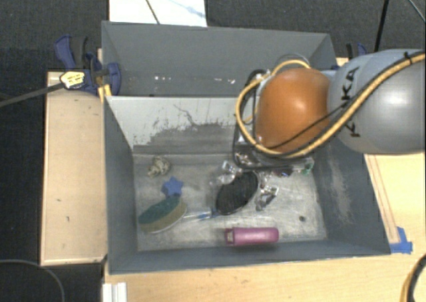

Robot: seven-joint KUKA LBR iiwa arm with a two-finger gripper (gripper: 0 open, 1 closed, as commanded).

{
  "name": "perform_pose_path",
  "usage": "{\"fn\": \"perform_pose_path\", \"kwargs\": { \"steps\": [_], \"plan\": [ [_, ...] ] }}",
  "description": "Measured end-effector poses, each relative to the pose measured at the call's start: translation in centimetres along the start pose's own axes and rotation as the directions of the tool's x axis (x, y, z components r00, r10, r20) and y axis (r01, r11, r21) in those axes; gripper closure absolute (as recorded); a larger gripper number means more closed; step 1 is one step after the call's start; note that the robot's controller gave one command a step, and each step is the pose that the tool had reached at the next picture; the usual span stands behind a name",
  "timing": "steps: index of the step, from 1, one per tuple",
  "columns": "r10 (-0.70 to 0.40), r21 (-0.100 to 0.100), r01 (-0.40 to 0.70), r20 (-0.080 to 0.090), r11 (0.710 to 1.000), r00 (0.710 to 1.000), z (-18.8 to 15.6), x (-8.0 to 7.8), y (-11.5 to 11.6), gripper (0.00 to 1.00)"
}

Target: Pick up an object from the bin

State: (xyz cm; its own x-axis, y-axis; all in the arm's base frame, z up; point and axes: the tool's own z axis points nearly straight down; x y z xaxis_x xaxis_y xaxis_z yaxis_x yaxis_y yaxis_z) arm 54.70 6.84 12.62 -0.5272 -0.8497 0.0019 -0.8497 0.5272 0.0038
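Observation:
My gripper (247,185) is low in the middle of the bin, under the arm's orange cover. Its metal fingertips (267,195) stand apart, one on each side of a black oval object (234,195) that lies on the bin floor. The gripper is open around that black thing, which still rests on the floor. A pink-purple cylinder (251,235) lies just in front of it, near the bin's front wall. A thin blue-tipped stick (200,215) lies on the floor to the left of the black oval.
At the left of the bin floor lie a green and yellow oval pad (162,214), a small blue star-shaped piece (172,186) and a crumpled beige lump (158,166). The arm with its cables covers the bin's right rear.

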Motion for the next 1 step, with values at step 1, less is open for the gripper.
{"fn": "perform_pose_path", "kwargs": {
  "steps": [1],
  "plan": [
    [-0.439, 0.017, 0.439, 0.007, 0.898, 0.898, 2.75, -1.05, -1.65, 0.00]
  ]
}}
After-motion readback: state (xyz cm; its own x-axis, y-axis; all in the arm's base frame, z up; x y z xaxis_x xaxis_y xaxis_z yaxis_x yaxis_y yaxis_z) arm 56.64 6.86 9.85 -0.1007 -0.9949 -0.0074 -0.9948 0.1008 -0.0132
